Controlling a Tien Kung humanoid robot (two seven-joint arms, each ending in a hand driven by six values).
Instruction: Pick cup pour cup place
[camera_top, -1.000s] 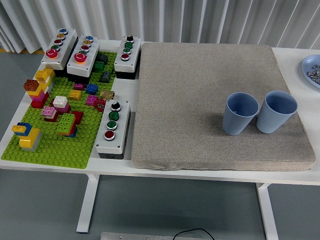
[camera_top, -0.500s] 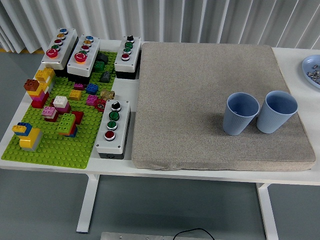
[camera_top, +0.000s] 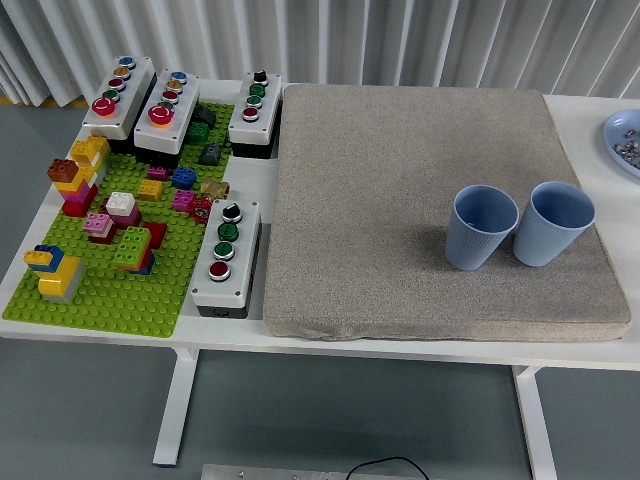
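I see neither hand over the white table (camera_top: 590, 355), so I can't tell their state. On the grey mat (camera_top: 400, 170) two blue cups stand upright near its right front corner: the left cup (camera_top: 481, 227) and the right cup (camera_top: 553, 223), just beside each other, perhaps touching. My worry is that fingers closing on one nudge or tip its neighbour. I can't see any contents; a hasty tilt could spill.

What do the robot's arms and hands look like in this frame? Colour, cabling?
Nothing to describe: neither arm nor hand is in view. The head view shows only the two blue cups on the grey mat, with no person there either.
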